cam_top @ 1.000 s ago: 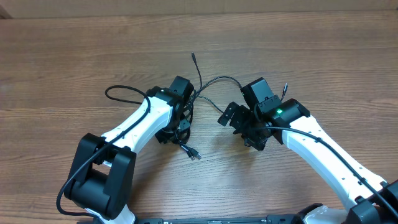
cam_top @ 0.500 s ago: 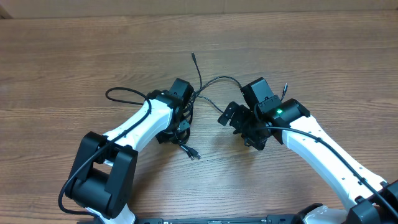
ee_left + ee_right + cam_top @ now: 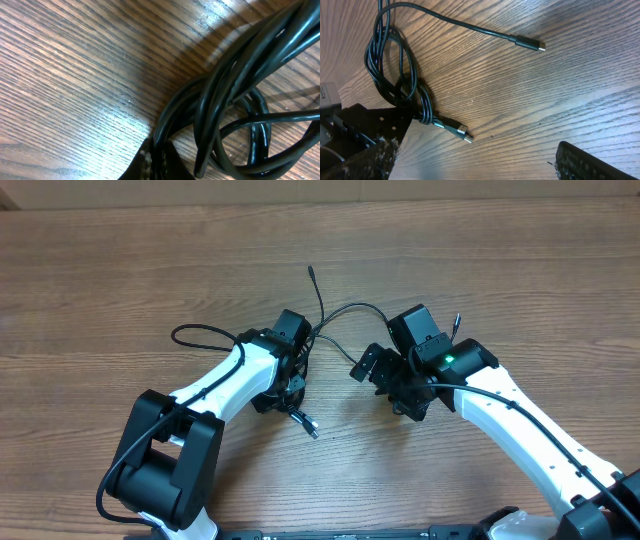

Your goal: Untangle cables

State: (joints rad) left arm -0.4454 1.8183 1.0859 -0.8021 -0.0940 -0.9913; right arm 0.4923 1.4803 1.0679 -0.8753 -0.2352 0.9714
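Since one second ago, a small pull at the left gripper [image 3: 287, 388]: jaws then partly apart, now pressed together. Dragged with it, a little toward the arm, the silver plug end [image 3: 311, 429]; shifted slightly also the wide loop [image 3: 174, 334] on the left side. Same place and same pose for the right arm.

Seen from above, the cables [image 3: 352, 305] in the middle of the wooden table [image 3: 520, 260], between the two arms. Thick knot of black strands, mostly hidden under the left wrist. From there one strand up to a small plug tip [image 3: 311, 271], one arc over toward the right arm, and the short tail with the silver plug down toward the near edge.

From the left wrist, very close: several glossy black strands bunched together, running from the upper right down into the dark fingertips [image 3: 150, 162] at the bottom edge. Clamped there between the closed jaws, as far as visible; how many strands inside the grip, impossible to tell.

Right gripper [image 3: 472, 155] wide open, holding nothing, well above the wood. Ahead of its two fingers in that view, the coiled part of the cables, twisted around itself, with the silver plug lying flat at the end of it. Further up, a second plug end [image 3: 529, 44] on bare wood, well apart from the coil, its cord curving back to the top of the coil.
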